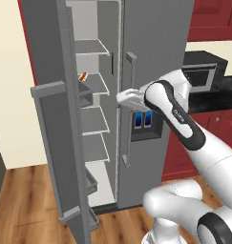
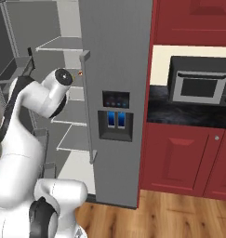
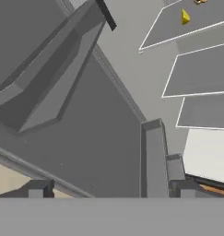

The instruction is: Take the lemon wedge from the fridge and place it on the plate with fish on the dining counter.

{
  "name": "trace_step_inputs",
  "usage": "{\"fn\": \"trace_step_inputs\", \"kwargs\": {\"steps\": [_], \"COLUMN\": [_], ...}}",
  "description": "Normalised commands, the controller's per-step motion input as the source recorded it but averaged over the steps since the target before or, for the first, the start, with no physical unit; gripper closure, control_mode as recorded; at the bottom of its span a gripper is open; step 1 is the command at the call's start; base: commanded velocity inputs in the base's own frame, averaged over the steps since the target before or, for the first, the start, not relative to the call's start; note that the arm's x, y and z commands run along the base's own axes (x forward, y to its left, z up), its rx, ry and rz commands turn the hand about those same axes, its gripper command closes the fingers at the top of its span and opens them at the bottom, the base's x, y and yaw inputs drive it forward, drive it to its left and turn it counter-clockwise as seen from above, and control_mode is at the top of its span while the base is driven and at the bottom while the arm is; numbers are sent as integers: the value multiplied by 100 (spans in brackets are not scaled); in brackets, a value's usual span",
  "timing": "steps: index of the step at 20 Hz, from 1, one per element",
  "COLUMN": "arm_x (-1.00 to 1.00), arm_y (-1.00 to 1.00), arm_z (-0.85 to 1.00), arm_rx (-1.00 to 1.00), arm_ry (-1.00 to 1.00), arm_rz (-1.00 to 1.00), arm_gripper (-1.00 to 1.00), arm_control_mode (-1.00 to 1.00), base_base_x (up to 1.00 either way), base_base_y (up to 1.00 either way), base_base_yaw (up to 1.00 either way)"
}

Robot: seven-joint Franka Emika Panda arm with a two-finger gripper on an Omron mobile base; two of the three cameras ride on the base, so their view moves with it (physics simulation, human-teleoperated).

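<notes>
Fridge (image 1: 151, 43) left door's swung open — lemon wedge (image 3: 185, 17) sits on a shelf at 1 o'clock in the hand view. Gripper (image 3: 109, 191) spread wide, holding nothing.

One fridge (image 1: 151, 43), one lemon wedge (image 3: 185, 17), one microwave (image 2: 200, 86), two blue dispenser lights (image 2: 118, 119).

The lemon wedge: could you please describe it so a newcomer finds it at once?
Start at the grey fridge, whose left door stands open. On one of its upper shelves sits the lemon wedge, tiny, pointed and bright yellow, unlike the orange item behind it.
</notes>
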Motion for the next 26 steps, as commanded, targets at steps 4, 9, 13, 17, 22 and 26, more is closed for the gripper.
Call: {"fn": "trace_step_inputs", "kwargs": {"steps": [4, 9, 13, 17, 22, 26], "arm_x": [89, 85, 73, 31, -22, -34], "arm_y": [38, 57, 63, 77, 98, 100], "arm_z": [19, 0, 0, 0, 0, -12], "arm_rx": [7, 2, 3, 6, 5, 13], "arm_ry": [0, 3, 1, 0, 0, 0], "arm_rz": [5, 11, 16, 17, 17, 14], "arm_gripper": [-100, -100, -100, -100, -100, -100], "arm_control_mode": [-100, -100, -100, -100, -100, -100], "base_base_x": [0, 0, 0, 0, 0, 0], "base_base_y": [0, 0, 0, 0, 0, 0], "base_base_yaw": [0, 0, 0, 0, 0, 0]}}
